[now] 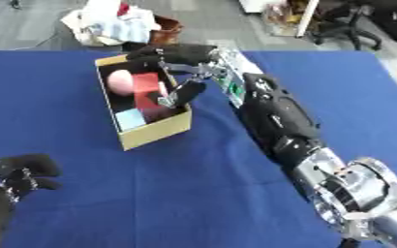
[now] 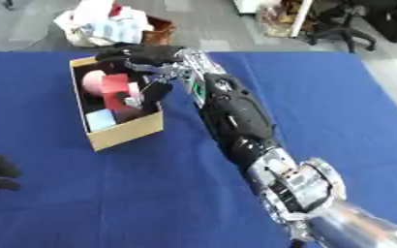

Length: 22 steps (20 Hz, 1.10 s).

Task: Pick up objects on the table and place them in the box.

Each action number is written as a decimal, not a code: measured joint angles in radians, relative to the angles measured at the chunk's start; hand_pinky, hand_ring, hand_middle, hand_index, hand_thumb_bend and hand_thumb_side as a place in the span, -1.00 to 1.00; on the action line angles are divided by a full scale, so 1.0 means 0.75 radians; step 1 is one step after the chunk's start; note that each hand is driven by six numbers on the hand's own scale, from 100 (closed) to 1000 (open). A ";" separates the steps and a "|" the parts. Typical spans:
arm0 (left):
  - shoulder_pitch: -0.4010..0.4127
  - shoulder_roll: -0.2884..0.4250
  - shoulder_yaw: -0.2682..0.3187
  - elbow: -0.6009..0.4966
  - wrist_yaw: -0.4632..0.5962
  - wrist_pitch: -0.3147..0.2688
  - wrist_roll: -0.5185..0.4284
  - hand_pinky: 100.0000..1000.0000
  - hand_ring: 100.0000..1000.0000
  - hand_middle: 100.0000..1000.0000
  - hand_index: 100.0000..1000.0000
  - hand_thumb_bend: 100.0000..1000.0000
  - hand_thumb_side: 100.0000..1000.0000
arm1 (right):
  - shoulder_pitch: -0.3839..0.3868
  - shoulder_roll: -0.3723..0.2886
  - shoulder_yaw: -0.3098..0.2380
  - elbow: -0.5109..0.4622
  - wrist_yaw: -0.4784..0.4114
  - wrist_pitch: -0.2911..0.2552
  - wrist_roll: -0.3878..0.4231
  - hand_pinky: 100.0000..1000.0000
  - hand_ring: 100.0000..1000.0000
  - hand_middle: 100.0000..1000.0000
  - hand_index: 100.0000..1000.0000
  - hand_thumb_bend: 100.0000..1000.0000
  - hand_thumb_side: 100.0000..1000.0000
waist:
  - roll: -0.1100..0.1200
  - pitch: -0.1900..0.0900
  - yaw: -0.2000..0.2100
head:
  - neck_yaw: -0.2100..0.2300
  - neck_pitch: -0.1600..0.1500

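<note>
Bench (image 1: 193, 193) is covered in blue cloth, nothing loose on it that I can see apart from the box. Right arm (image 1: 278, 116) stretches in from the lower right, diagonal across the bench, up to the box's far right corner. Cardboard box (image 1: 155, 131) sits upright at upper left of the bench, open top, long side running away from the robot. Inside: a pink rounded object (image 1: 120, 81) at the far end, a red block (image 1: 145, 89) beside it around the middle, a light blue block (image 1: 130, 118) at the near end. Right robot hand (image 1: 181, 60) is over the box's far right rim, fingers spread fairly wide, upper ones reaching across the far wall, thumb (image 1: 181, 96) pointing down into the box near the red block; can't tell if it's touching anything, holding nothing visible. Left robot hand (image 1: 20, 174) rests at lower left of the bench, fingers curled in, empty, well apart from the box.
</note>
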 measured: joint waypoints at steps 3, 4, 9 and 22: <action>0.001 0.000 0.001 0.000 0.000 -0.002 0.003 0.21 0.34 0.21 0.46 -1.00 0.86 | -0.011 -0.034 0.001 -0.038 -0.105 0.007 0.007 0.87 0.97 1.00 1.00 -1.00 -0.26 | 0.000 -0.001 -0.012 | 0.012 0.000; 0.002 0.000 0.003 0.000 0.000 -0.002 0.005 0.21 0.34 0.21 0.46 -1.00 0.85 | -0.012 -0.048 0.000 -0.055 -0.152 0.009 0.009 0.86 0.96 1.00 1.00 -1.00 -0.29 | 0.000 -0.002 -0.018 | 0.018 0.000; 0.009 0.001 0.022 0.000 0.000 -0.006 0.025 0.21 0.34 0.21 0.46 -1.00 0.83 | 0.032 -0.153 0.000 -0.203 -0.500 0.023 0.023 0.78 0.84 1.00 1.00 -1.00 -0.66 | 0.000 -0.009 -0.057 | 0.053 0.000; 0.025 0.013 0.075 0.000 -0.006 -0.018 0.086 0.20 0.34 0.22 0.46 -1.00 0.79 | 0.560 -0.465 -0.145 -0.781 -1.556 0.209 0.153 0.49 0.54 0.68 1.00 -1.00 -0.12 | 0.000 -0.025 -0.139 | 0.141 0.023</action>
